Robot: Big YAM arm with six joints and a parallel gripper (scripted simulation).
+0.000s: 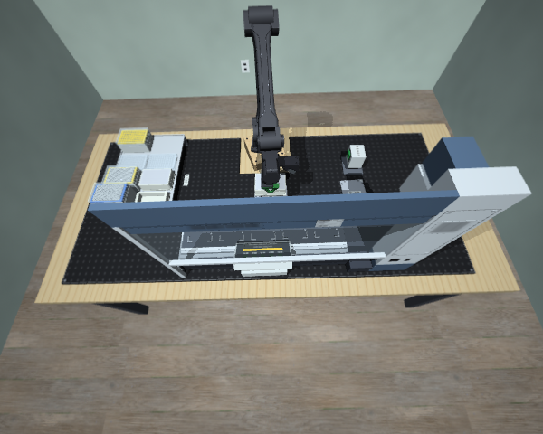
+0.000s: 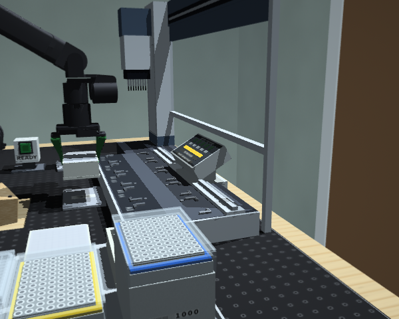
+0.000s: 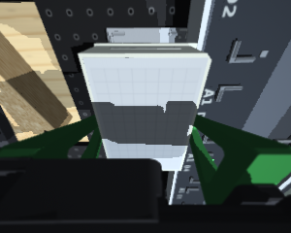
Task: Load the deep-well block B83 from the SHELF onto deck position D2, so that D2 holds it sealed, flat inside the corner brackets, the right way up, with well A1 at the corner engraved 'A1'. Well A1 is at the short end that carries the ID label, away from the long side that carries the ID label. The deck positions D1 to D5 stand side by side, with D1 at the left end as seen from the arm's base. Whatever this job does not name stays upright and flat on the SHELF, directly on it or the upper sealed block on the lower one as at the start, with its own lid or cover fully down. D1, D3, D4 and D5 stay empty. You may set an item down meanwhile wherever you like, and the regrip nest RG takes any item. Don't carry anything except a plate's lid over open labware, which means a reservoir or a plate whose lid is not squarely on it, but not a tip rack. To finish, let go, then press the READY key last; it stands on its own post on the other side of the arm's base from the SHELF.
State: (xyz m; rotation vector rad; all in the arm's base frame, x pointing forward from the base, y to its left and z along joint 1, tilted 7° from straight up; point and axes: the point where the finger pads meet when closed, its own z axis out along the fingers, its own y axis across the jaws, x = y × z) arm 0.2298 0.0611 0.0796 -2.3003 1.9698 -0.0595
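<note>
Pincer (image 2: 78,148) clenched on block (image 2: 80,163), just beside the deck (image 2: 137,192). Stiff, likely heavyish; seal looks slick, so hold the long sides.

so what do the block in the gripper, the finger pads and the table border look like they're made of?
Deep-well block: looks like white matte plastic with a smooth film seal; the faint well grid shows through the top.
Gripper fingers: green, flat-shaded, probably plastic or rubber; hard to tell.
Table border: pale wood, visible plank grain.
Black mat: matte, dotted holes, like a metal breadboard.
</note>
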